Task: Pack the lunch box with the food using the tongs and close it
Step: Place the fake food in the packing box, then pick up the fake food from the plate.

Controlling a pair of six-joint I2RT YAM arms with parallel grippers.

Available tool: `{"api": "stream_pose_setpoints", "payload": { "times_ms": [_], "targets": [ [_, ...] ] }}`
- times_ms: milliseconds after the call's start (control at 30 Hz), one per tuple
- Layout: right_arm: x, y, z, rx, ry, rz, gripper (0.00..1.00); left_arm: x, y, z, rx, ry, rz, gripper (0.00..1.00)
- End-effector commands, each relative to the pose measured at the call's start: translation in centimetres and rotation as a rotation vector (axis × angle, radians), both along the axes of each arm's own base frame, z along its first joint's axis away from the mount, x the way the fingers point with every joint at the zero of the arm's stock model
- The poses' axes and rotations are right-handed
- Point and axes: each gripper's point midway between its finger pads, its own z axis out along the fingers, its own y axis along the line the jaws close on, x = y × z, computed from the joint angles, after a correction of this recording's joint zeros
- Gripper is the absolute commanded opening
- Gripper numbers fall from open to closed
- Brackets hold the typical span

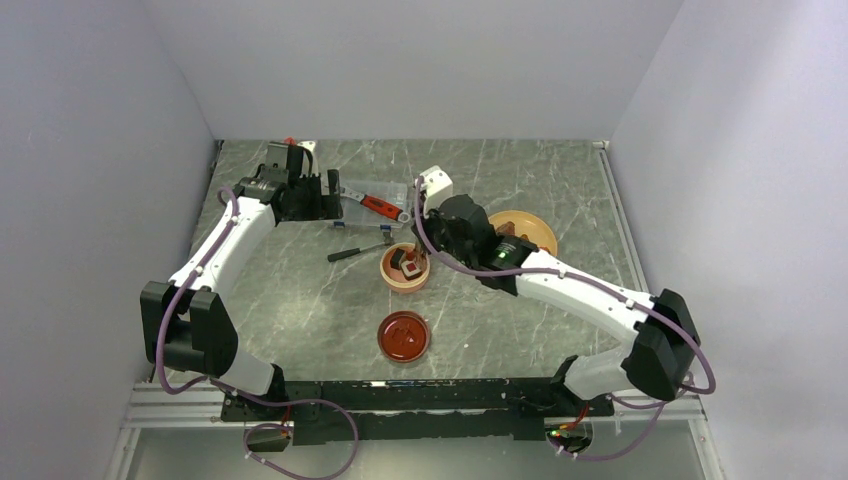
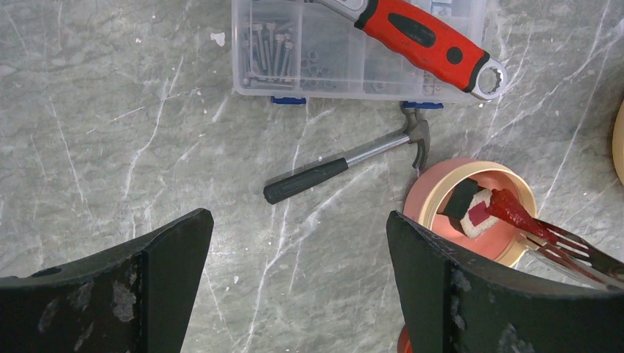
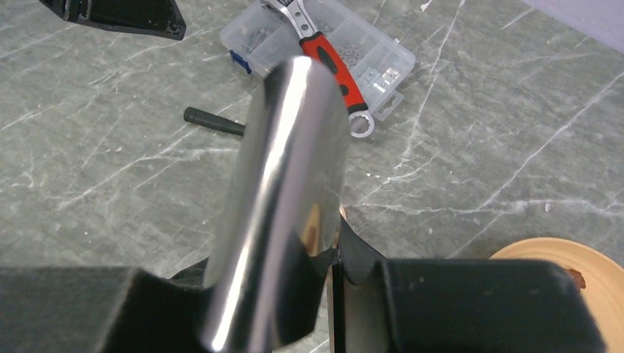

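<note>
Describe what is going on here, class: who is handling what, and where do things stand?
The right gripper is shut on the tongs, whose tips hold a red piece of food at the lunch box, beside a black-and-white roll. The left gripper hangs open over the table near the hammer, holding nothing. The lid lies apart on the table, so the box is not yet closed.

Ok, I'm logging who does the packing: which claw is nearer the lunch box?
Right. The right claw, shut on the tongs, is just beside the lunch box; the open left claw sits farther off, by the clear case.
</note>
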Motion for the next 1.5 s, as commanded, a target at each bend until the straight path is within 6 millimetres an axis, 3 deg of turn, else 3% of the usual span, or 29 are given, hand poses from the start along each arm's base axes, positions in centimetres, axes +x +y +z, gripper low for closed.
{"api": "stream_pose_setpoints", "payload": {
  "times_ms": [0, 200, 433, 533, 800, 1133, 1467],
  "targets": [
    [1.8, 1.4, 4.2, 0.078, -0.112, -0.022, 0.16, 0.5, -0.1, 1.4, -0.015, -0.048, -0.011, 0.94],
    [2.6, 2.0, 2.9, 0.034, -0.104, -0.040, 0.19, 0.4, -0.1, 1.5, -0.015, -0.050, -0.011, 0.94],
    [2.1, 1.9, 3.7, 0.054, -0.108, -0.040, 0.46, 0.5, -0.2, 1.5, -0.016, -0.050, -0.013, 0.93],
    [1.8, 1.6, 4.2, 0.058, -0.109, -0.044, 0.51, 0.5, -0.2, 1.6, -0.016, -0.051, -0.013, 0.94],
    [1.3, 0.8, 5.3, 0.086, -0.119, -0.058, 0.43, 0.5, -0.2, 1.5, -0.018, -0.048, -0.014, 0.94],
    [2.2, 1.0, 2.9, 0.028, -0.098, -0.083, 0.35, 0.5, -0.2, 1.2, -0.016, -0.042, -0.013, 0.93],
    [2.5, 1.3, 1.7, 0.003, -0.094, -0.077, 0.34, 0.5, -0.3, 1.3, -0.022, -0.043, -0.017, 0.94]
  ]
}}
